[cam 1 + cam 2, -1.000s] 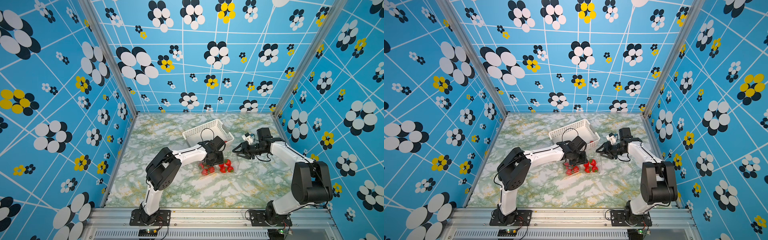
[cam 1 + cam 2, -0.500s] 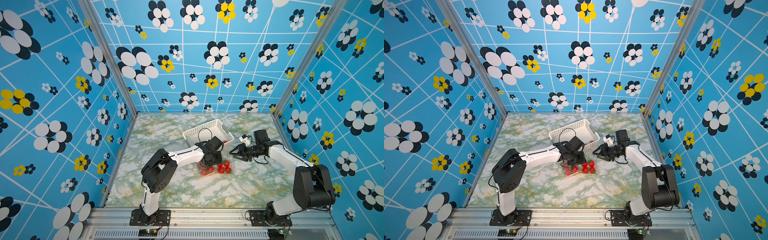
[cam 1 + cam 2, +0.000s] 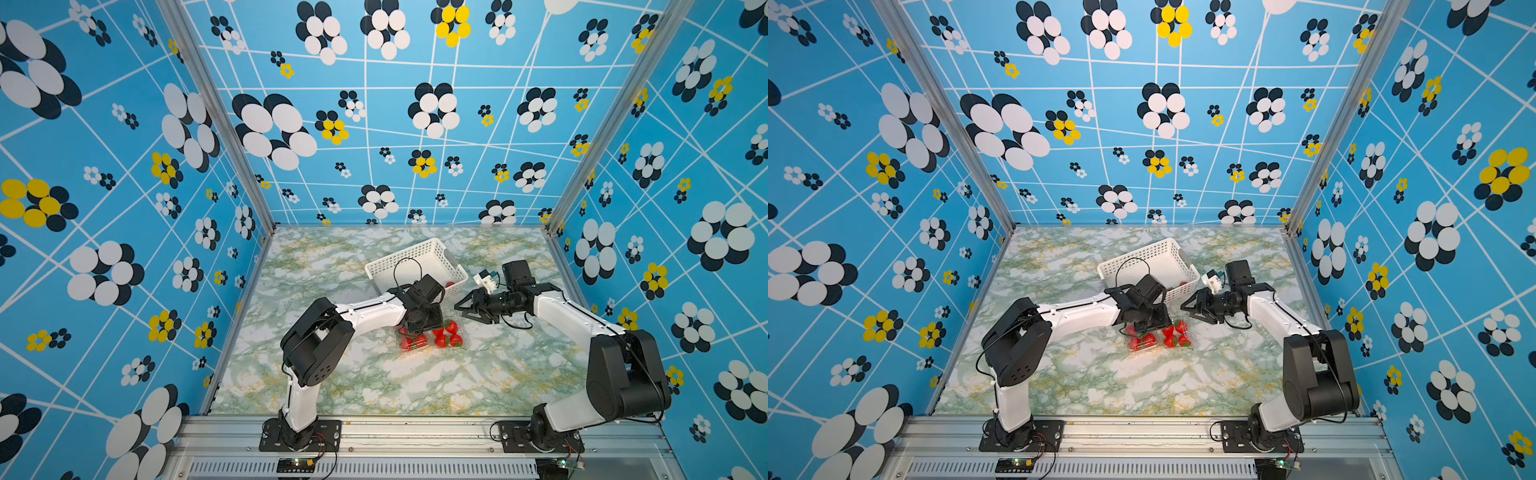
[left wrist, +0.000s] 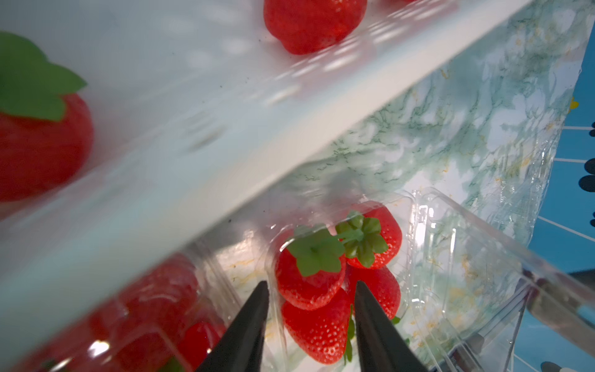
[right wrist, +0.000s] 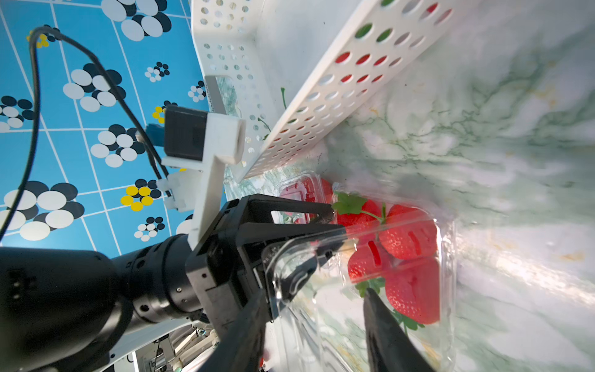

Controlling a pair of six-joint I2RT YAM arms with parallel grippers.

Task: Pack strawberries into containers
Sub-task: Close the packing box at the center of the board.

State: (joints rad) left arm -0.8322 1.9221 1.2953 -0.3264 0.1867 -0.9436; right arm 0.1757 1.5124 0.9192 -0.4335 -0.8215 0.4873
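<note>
Pointing the left gripper [image 4: 310, 286] down at the rim of an open clear box [image 4: 418, 225], holding its two black fingers [image 4: 248, 328] part way apart with a gap between them. Looking through that gap at four strawberries [image 4: 309, 283] piled inside the box, two of them showing green leafy tops. Not being able to tell about any touching of the box wall. Reaching the right gripper [image 5: 317, 291] in from the other side, holding its own fingers [image 5: 383, 328] part way open, close to the clear lid [image 5: 289, 267] standing flipped open. Finding a second clear box [image 3: 411, 343] just beside the first one, on the left arm's side, packed with more red strawberries. Spotting what looks like a third clear box [image 4: 528, 180] lying apart from the other two and very hard to see. Seeing the white basket [image 3: 415, 257] with little holes just past both grippers, on the far side from the arm bases, holding a few more strawberries. Resting all of it on the green marbled desk [image 3: 374, 382].
</note>
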